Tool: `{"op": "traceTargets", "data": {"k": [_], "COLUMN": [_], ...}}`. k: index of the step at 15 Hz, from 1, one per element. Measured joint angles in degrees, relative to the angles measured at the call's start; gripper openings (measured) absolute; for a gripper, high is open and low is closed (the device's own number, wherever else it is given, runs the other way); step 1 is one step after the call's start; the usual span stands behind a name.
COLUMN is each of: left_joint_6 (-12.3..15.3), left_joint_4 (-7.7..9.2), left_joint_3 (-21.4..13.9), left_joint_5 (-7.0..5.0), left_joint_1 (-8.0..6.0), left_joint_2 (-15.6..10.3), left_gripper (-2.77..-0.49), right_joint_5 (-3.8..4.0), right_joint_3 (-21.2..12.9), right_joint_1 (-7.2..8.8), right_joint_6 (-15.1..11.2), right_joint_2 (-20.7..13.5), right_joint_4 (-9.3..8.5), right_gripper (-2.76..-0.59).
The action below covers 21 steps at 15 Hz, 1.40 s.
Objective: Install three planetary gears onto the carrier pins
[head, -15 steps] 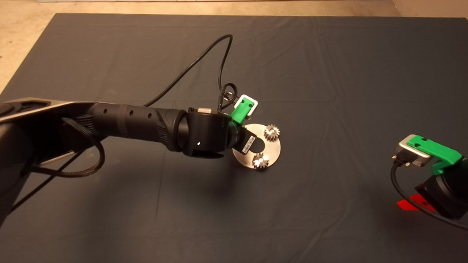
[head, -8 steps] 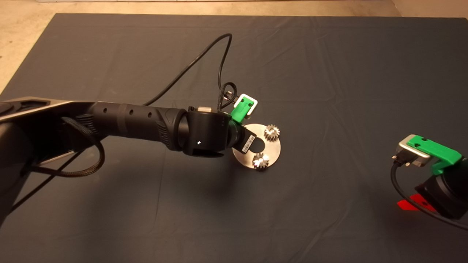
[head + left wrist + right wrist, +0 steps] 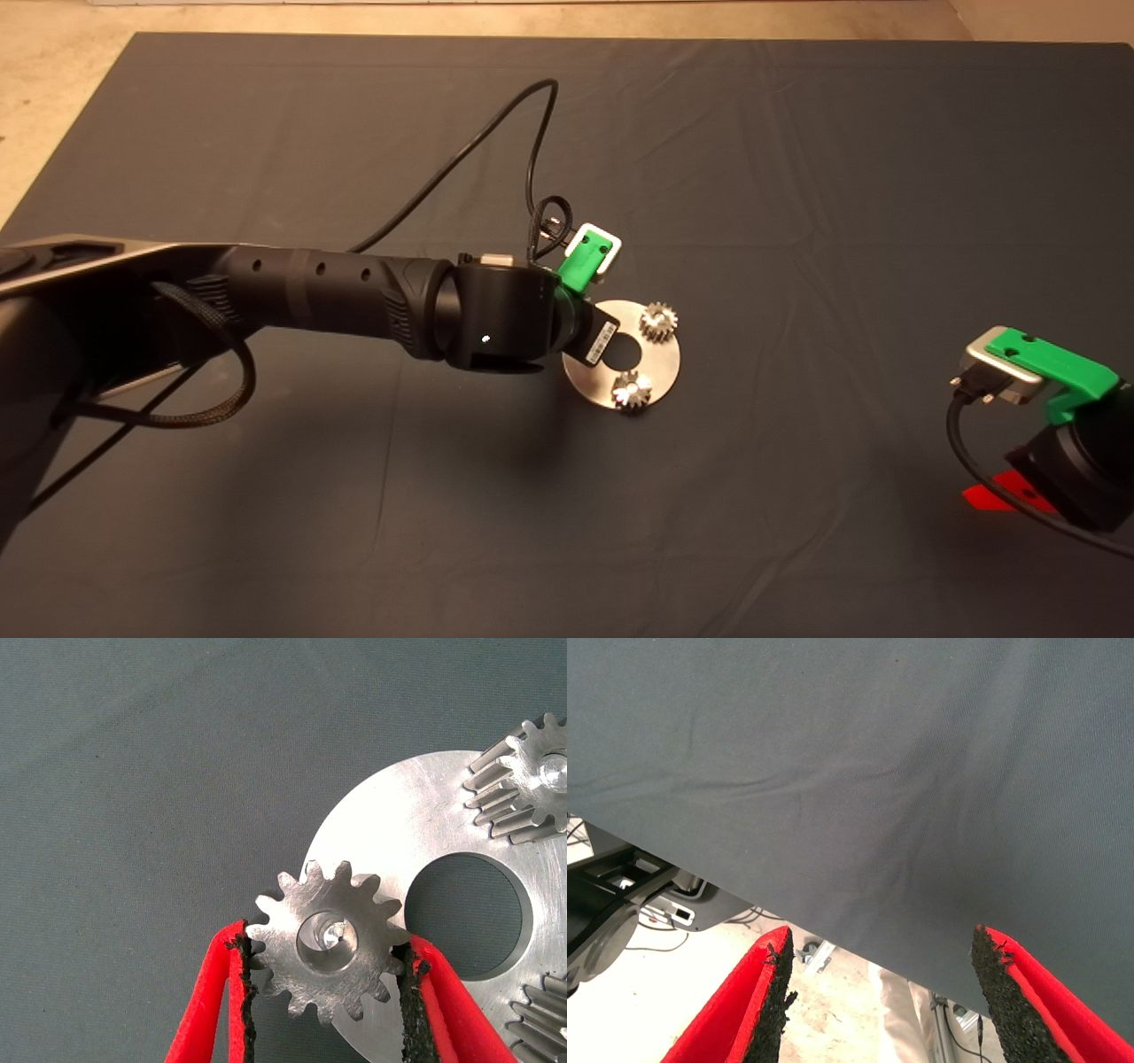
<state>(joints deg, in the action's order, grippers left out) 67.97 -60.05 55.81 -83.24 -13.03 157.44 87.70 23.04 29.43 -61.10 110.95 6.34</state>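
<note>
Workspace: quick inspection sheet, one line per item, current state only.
Surface: dark mat, creased.
Job's things: carrier disc holds two seated gears; third gear over its pin, seating not confirmable.
Clutter: nothing seen.
Grippers: left pincer, pads against the third gear's teeth; right pincer open, parked at the mat's lower right edge.
Cables: black cable loops across the mat to the left wrist.
Surroundings: pale floor beyond the mat.

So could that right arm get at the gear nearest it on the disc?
Probably yes. The right gripper waits open at the mat's edge, with bare mat between it and that gear. The left gripper works on the disc's far side.
</note>
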Motion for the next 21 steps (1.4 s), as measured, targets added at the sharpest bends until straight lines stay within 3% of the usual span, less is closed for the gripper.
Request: {"op": "traceTargets", "data": {"k": [21], "left_joint_6": [0.78], "left_joint_4": [0.07], "left_joint_3": [-0.41], "left_joint_5": [0.41], "left_joint_1": [0.17], "left_joint_2": [-0.05], "left_gripper": [-2.49], "right_joint_5": [0.00], "right_joint_3": [0.00], "right_joint_1": [0.00], "right_joint_6": [0.63], "right_joint_2": [0.00], "right_joint_4": [0.00], "right_gripper": [-1.88]}}
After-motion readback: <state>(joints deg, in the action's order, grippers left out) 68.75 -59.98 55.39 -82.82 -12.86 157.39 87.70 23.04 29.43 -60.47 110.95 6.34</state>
